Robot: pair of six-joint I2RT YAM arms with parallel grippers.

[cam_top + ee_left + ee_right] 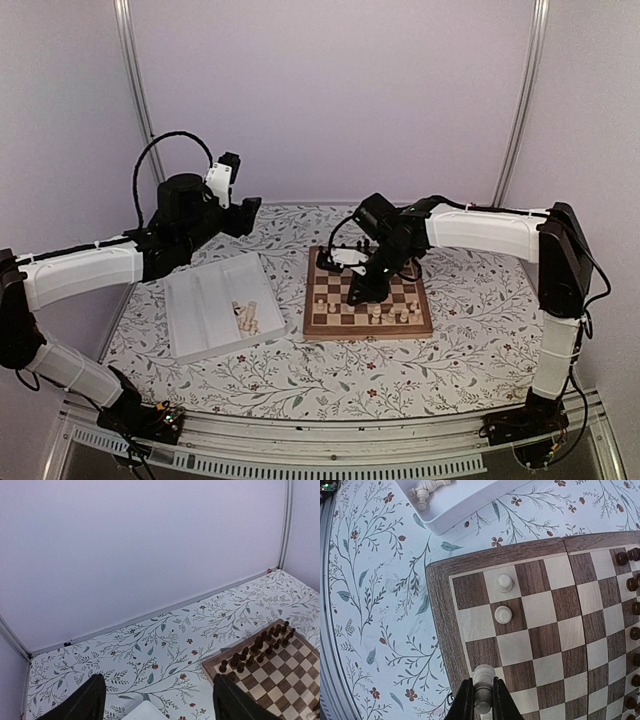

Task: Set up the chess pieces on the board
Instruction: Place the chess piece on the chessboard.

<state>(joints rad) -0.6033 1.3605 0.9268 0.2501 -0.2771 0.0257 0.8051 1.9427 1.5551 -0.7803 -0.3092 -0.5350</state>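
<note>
The board [345,318] lies on the flowered table; it also shows in the right wrist view [440,610] and the left wrist view [280,675]. My right gripper [483,700] is shut on a pale cream chess piece [483,677], held over the board's near-left edge squares. In the top view this gripper [358,293] hangs over the board's middle. Two pale pieces [504,583] stand on squares ahead of it. Several pale pieces [245,317] lie in the white tray [200,300]. My left gripper [160,700] is open and empty, high above the table.
Dark pieces [260,647] line the board's far rows and its right side in the right wrist view [635,610]. A few pale pieces [398,314] stand on the board's near rows. The tray's corner [450,517] lies close to the board's corner.
</note>
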